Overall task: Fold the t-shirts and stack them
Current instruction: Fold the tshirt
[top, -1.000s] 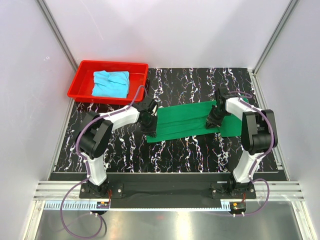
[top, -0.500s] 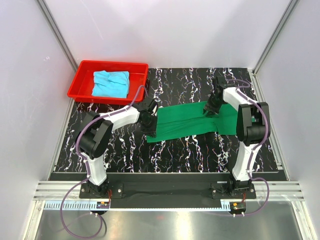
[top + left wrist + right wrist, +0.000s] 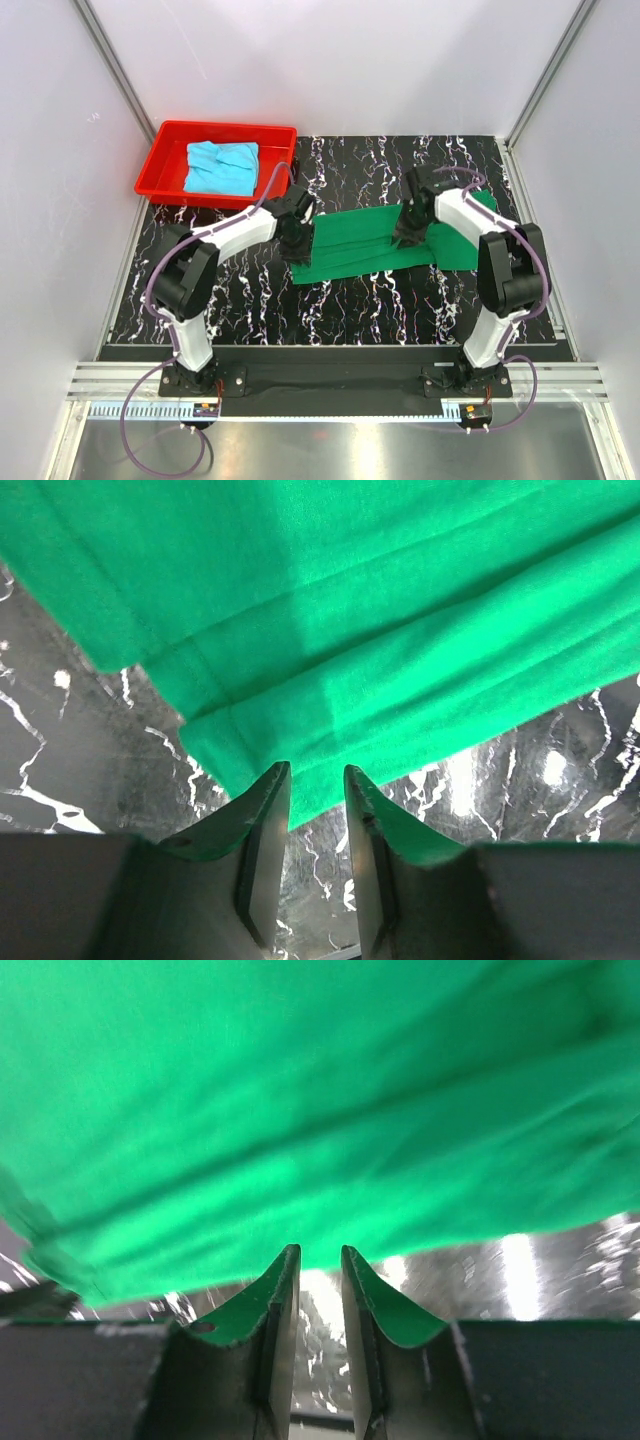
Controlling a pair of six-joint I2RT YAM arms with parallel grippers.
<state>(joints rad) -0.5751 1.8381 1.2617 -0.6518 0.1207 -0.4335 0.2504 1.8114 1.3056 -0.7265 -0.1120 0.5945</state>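
At the far left corner of the black marbled table (image 3: 250, 295) sits a red tray (image 3: 158, 160). The light cyan-blue t-shirt (image 3: 222, 167) is bundled inside it, filling most of its floor and lying loosely folded, with nothing else in the tray. Just right of the tray's near corner, the left arm reaches in over the table. The left gripper (image 3: 317, 772) points down at the left end of the dark green t-shirt (image 3: 365, 245). Its jaws stand only narrowly apart, and the corner of the shirt's hem lies in the gap at the tips, with bare table showing through the rest of the gap. The green shirt lies outside any container, flat on the middle of the table. It forms a long, layered band running from lower left to upper right, its doubled edges stacked along the near side. At the band's right part, the right gripper (image 3: 320, 1255) is lowered over the cloth. Its jaws are also set to a narrow slit, the shirt's edge is just at the fingertips, and bright table shows between them. Further right, more of the green cloth spreads out under the right arm.
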